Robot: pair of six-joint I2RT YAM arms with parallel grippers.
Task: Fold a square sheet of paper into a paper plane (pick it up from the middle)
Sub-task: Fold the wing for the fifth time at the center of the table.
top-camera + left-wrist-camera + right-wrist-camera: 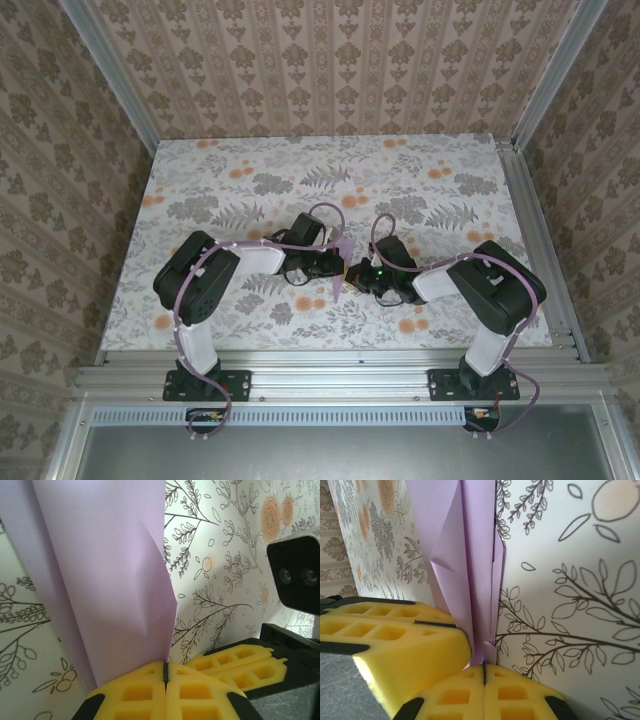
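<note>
Over the middle of the floral tablecloth (250,190), toward its near edge: paper plane (337,287), a narrow folded strip of lavender paper. The overhead view puts its long axis running from the cloth's near side to its far side, leaning slightly right at the far end. Which end is the nose cannot be told, nor whether it touches the cloth.

From the cloth's left half reaches the left gripper (330,268), from its right half the right gripper (352,272). Each is pinched tight on the strip, tips nearly meeting across it.

Left wrist view: a broad flat face of lavender with one soft dent and a curled edge, rising away from the closed yellow fingers (135,695). The other arm's yellow pads sit just beside them, with black housing above.

Right wrist view gives what that one lacks: the stack edge-on, several layers, a sharp diagonal crease, and a centre channel running straight away from the pinch. The left arm's yellow finger lies just beside it.

Around: purple cables (190,300) loop along both arms. A small green light (377,268) glows on the right arm above the cloth. An aluminium rail (340,380) runs along the cloth's near edge, with patterned wallpaper (330,60) beyond its far edge and sides. From overhead the wrists cover part of the strip's mid-length.
</note>
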